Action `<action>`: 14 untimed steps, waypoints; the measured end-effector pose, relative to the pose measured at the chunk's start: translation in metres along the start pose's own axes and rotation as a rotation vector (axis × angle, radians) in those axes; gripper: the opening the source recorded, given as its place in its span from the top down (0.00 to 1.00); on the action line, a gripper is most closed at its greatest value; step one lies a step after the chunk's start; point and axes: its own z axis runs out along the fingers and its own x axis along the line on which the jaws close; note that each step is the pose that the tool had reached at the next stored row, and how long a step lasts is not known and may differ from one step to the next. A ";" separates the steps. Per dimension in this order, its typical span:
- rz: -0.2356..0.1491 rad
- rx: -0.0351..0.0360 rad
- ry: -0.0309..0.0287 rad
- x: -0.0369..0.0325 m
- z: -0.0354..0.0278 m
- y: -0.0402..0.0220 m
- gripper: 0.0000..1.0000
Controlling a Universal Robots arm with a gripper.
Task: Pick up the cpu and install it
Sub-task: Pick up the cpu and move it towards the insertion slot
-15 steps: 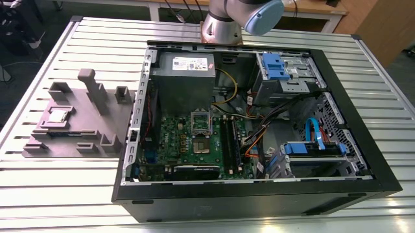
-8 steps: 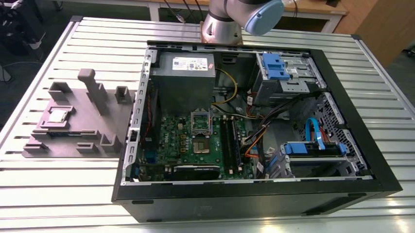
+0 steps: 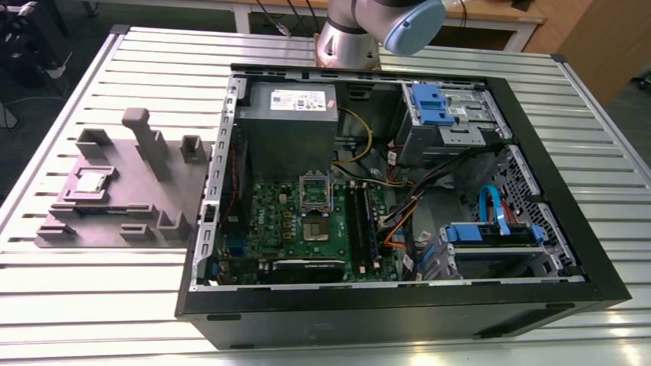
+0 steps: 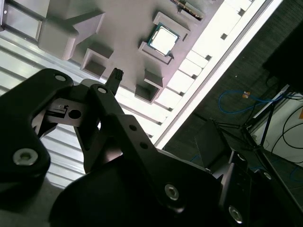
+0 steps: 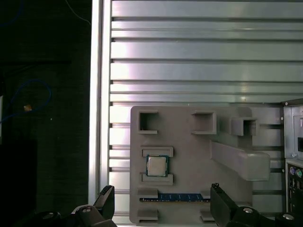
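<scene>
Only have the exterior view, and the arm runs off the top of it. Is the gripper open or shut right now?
Observer: Open. In the first wrist view the gripper has its fingers spread wide and holds nothing.
Operator: Touching the cpu?
Observer: No. The cpu lies flat in its nest on the grey tray, apart from both fingertips.
Operator: What's the dark strip next to it on the tray?
Observer: A blue-green memory stick, lying in the slot right beside the cpu's nest.
</scene>
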 end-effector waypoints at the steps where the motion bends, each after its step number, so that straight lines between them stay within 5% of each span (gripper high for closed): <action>1: 0.000 0.0000 -0.0001 0.0000 0.0002 0.0000 0.12; 14: 0.000 0.0000 -0.0001 0.0001 0.0029 -0.0002 0.12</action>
